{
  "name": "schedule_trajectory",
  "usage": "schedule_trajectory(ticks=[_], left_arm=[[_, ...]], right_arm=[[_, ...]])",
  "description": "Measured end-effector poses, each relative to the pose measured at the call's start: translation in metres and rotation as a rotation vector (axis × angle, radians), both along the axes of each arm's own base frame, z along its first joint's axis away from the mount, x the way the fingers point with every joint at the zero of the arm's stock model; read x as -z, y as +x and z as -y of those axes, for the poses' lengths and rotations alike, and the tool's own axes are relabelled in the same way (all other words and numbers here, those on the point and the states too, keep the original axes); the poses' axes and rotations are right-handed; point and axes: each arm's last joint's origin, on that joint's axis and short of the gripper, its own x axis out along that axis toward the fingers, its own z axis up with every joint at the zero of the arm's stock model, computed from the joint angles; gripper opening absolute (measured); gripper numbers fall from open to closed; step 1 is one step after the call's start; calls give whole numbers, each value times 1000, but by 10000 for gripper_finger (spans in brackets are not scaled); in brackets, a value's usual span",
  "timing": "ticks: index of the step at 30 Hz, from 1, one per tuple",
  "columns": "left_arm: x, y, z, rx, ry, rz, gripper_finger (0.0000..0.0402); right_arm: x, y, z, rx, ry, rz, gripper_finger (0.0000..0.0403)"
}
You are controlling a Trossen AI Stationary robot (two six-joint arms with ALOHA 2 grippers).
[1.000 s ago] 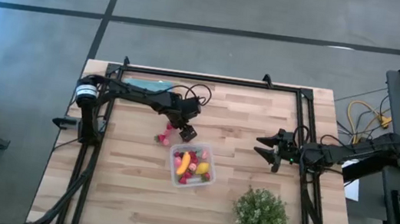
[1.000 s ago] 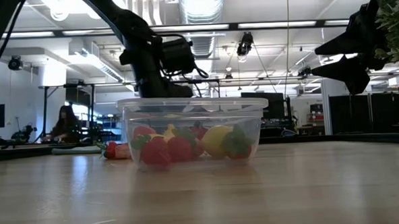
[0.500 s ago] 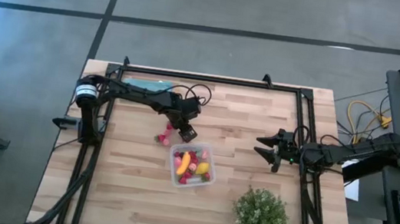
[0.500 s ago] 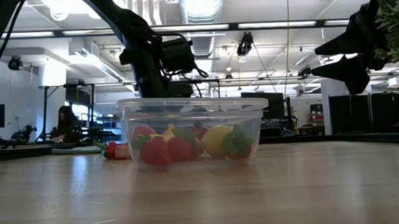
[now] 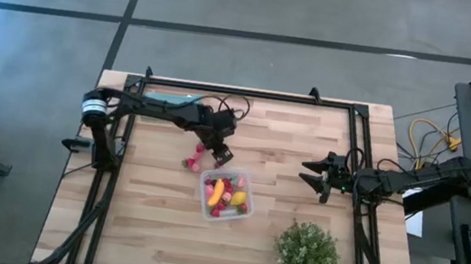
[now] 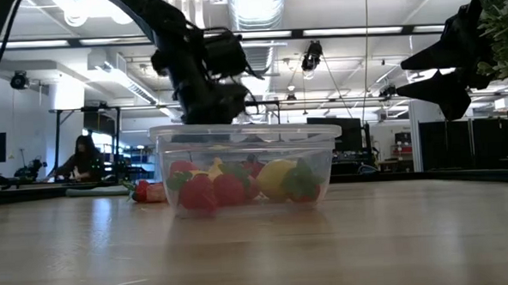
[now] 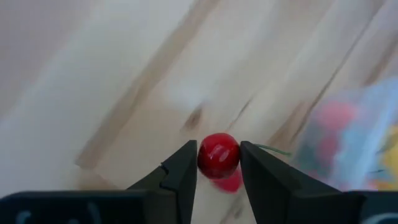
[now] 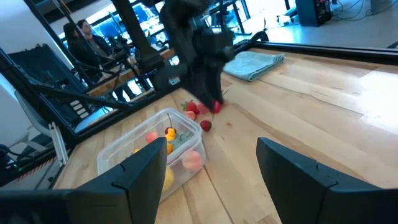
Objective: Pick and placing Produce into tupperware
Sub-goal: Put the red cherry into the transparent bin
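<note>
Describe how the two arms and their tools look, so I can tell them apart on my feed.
Both arms are dark and slim-jointed. The left arm has a white band near its base and black cables looping above its wrist. The left tool has two flat, dark, tapered fingers. The right arm is all dark; the right tool has two broad, angular black fingers.

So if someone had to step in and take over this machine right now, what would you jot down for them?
Left gripper: fingers shut on a red cherry, lifted off the wood just beside the tupperware.
Right gripper: open, empty, waiting off to the right of the box.
Done: the tupperware already holds a good pile of red, pink and yellow pieces.
Left: drop the held cherry in the box, then fetch the few loose red and pink pieces lying on the table by the box's left corner.
The green bush and the teal cloth stay where they are.
</note>
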Motion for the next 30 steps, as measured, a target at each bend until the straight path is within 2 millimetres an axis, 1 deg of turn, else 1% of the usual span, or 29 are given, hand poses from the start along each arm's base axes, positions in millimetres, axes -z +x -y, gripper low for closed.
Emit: schedule_trajectory(ticks=[3, 5, 8, 10, 13, 16, 18, 20, 24, 27, 30], left_arm=[[-23, -1, -2, -7, 24, 71, 104], [-42, -1, -2, 6, 45, 132, 104], [-69, -3, 10, 67, 25, 227, 104], [-78, -2, 22, 95, -17, 264, 105], [-74, -2, 45, 135, -56, 243, 105], [-63, 2, 67, 187, -77, 204, 105], [-56, 4, 76, 208, -74, 169, 105], [-53, 6, 80, 213, -62, 164, 105], [-56, 8, 81, 193, -71, 170, 110], [-56, 7, 80, 191, -72, 170, 133], [-56, 7, 80, 191, -72, 168, 170]], right_arm=[[0, 0, 0, 0, 0, 0, 240], [0, 0, 0, 0, 0, 0, 240], [0, 0, 0, 0, 0, 0, 240], [0, 0, 0, 0, 0, 0, 240], [0, 0, 0, 0, 0, 0, 240], [0, 0, 0, 0, 0, 0, 240], [0, 0, 0, 0, 0, 0, 240], [0, 0, 0, 0, 0, 1, 240], [0, 0, 0, 0, 0, 1, 240], [0, 0, 0, 0, 0, 0, 240], [0, 0, 0, 0, 0, 1, 240]])
